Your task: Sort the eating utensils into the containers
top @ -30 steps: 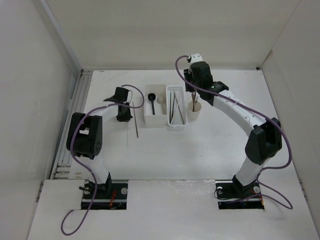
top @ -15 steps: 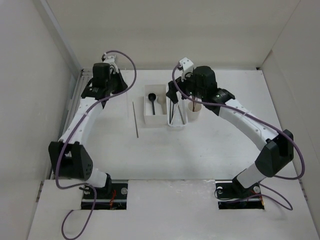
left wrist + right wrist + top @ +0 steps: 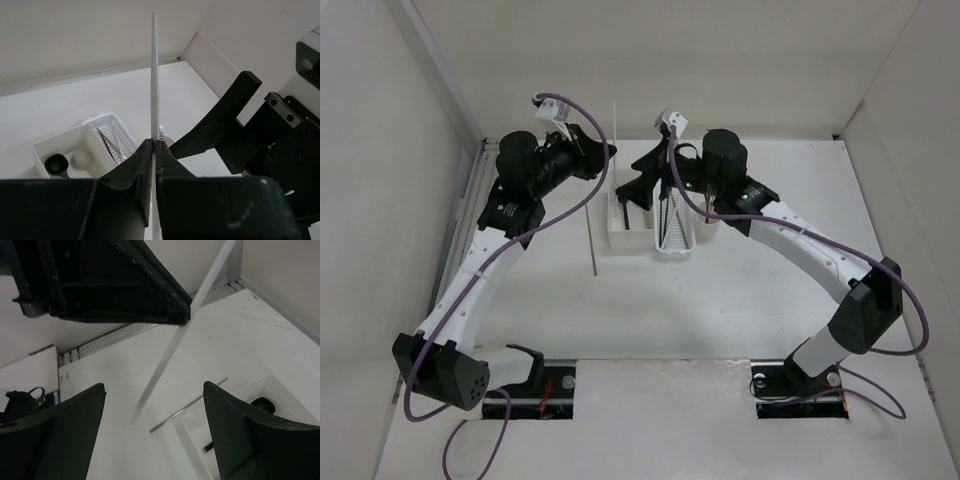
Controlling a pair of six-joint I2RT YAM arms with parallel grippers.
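Overhead, found the left gripper (image 3: 608, 150) clamped tight on a pale chopstick (image 3: 614, 118), held upright in the air by the far left corner of the white square box (image 3: 630, 243). Noted the right gripper (image 3: 634, 180) just beside it, jaws spread wide and holding nothing, above the box and the perforated tray (image 3: 675, 250). Spotted a dark chopstick (image 3: 591, 240) flat on the table (image 3: 740, 310), left of the box and apart from it. Through the left wrist camera, saw both fingers (image 3: 135, 162) pressed together on the pale chopstick, with a black spoon (image 3: 55, 164) and a beige spoon (image 3: 82, 159) lying in the box and thin dark chopsticks (image 3: 107, 141) in the tray. Through the right wrist camera, saw wide-set fingers (image 3: 65, 425) gripping nothing, the pale chopstick crossing slantwise ahead in the other gripper's pinch, the dark chopstick down on the table beyond.
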